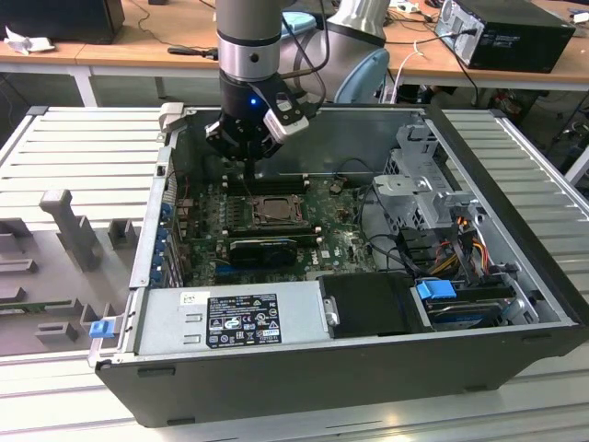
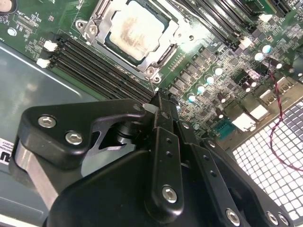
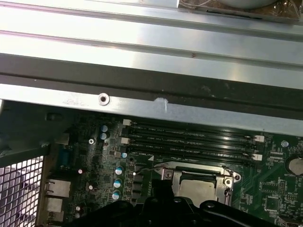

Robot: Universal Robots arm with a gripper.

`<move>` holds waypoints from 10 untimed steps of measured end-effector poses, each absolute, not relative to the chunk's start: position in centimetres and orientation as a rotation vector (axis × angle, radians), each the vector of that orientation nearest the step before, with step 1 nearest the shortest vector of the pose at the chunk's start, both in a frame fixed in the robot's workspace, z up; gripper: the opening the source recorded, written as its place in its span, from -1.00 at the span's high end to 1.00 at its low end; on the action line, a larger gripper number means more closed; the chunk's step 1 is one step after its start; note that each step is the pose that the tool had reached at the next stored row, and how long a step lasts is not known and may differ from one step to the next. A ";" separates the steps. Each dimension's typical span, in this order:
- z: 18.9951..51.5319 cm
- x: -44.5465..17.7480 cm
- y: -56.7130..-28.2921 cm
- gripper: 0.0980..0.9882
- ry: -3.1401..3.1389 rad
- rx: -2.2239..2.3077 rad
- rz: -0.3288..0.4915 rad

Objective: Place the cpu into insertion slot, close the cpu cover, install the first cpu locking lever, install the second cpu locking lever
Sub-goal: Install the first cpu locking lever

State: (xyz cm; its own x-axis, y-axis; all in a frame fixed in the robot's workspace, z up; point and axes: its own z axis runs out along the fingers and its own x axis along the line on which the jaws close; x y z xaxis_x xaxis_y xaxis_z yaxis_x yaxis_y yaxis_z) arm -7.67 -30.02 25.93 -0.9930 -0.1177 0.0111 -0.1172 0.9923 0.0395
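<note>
- Where the open computer case lies on its side on a ribbed grey tabletop, the robot arm reaches down into it from above, in the exterior view.
- The claw hangs just above the green motherboard, at the far edge of the insertion slot.
- In the second wrist view the claw has its two black fingers pressed together to a narrow tip, with nothing held between them.
- That tip sits just beside one corner of the socket frame, near a thin wire lever at that corner; I cannot tell whether it touches the lever.
- The cpu lies flat inside the insertion slot, its dull silver-grey face showing with a pale smudge across it.
- The cpu cover, a thin metal frame, lies down around the chip, which shows through its square window.
- In the first wrist view the cpu and the cover frame sit just beyond the dark body of the claw, with long black memory slots running alongside, between the socket and the case wall.
- In the exterior view a black card stands on the board on the near side of the socket.
- A grey power supply with a label sits along the near wall of the case.
- Drive cages and coloured cables fill the exterior view's right of the case.
</note>
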 end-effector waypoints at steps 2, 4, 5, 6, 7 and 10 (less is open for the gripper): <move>25.9 -7.6 -30.0 0.98 -3.122 0.184 -0.061; 25.9 -7.4 -30.0 0.98 -3.122 0.184 -0.061; 25.9 -7.3 -30.0 0.98 -3.122 0.184 -0.061; 25.9 -7.2 -30.0 0.98 -3.122 0.184 -0.061; 25.9 -7.1 -30.0 0.98 -3.122 0.184 -0.061; 25.9 -7.2 -30.0 0.98 -3.123 0.184 -0.060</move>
